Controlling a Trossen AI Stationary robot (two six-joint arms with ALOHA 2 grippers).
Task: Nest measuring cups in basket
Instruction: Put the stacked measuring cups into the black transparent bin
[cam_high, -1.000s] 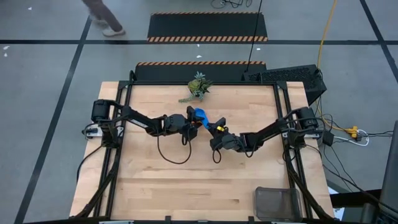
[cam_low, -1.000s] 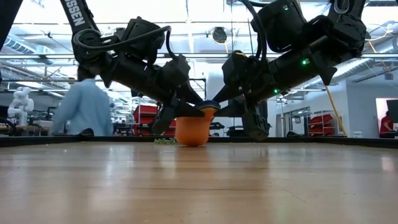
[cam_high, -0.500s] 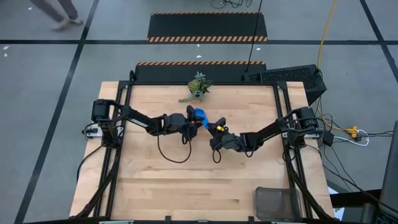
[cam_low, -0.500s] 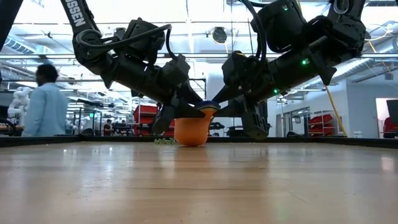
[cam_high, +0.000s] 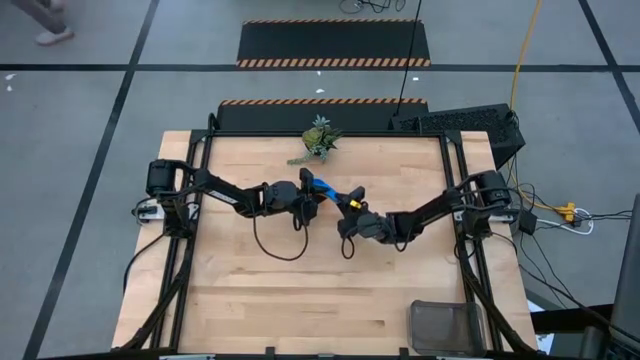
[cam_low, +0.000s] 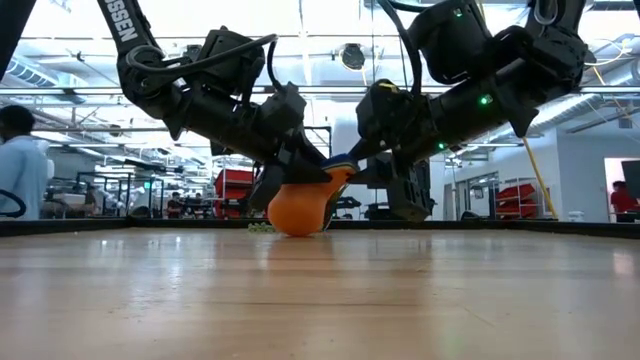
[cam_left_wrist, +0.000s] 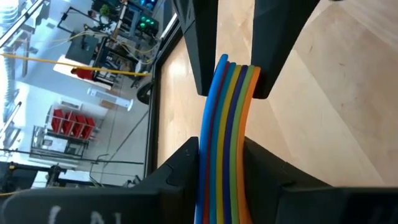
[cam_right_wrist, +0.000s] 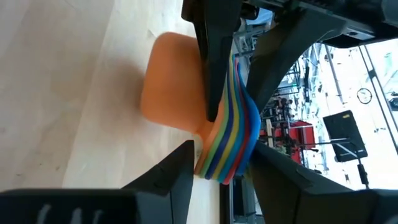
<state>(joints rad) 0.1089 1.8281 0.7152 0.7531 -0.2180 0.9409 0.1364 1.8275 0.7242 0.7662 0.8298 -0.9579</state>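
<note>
The measuring cups (cam_high: 322, 186) are nested in one stack, the orange one outermost, at the middle of the table's far half. In the low view the orange bowl (cam_low: 298, 210) is tilted, low over the wood. My left gripper (cam_high: 308, 195) comes from the table's left and my right gripper (cam_high: 345, 208) from the right; they meet at the stacked handles, each shut on them. The basket (cam_high: 447, 326) stands at the table's near right corner, far from both. My left gripper (cam_left_wrist: 224, 174) pinches the stacked handles (cam_left_wrist: 225, 134) between its two fingers, across all the coloured layers, on the bowl side of the other gripper. The fingers (cam_left_wrist: 180, 171) come about level from the table's left and lie along the handles. The bowls are hidden below. My right gripper (cam_right_wrist: 221, 168) pinches the free end of the stacked handles (cam_right_wrist: 227, 146) between its two fingers (cam_right_wrist: 177, 168), coming from the table's right, along the handles. The orange bowl (cam_right_wrist: 174, 87) lies beyond, tilted on its side; whether it touches the table I cannot tell.
A small green plant sprig (cam_high: 318, 140) lies near the far edge, just behind the cups. Bare wood (cam_high: 300, 290) fills the near half of the table up to the basket. People show in the room behind the table.
The stack of cups has tipped: the orange bowl stood upright on the table and now leans on its side, and from above the blue top has narrowed to a thin line. Both grippers stayed on the handles; the left one closed further and the right one moved up a little.
</note>
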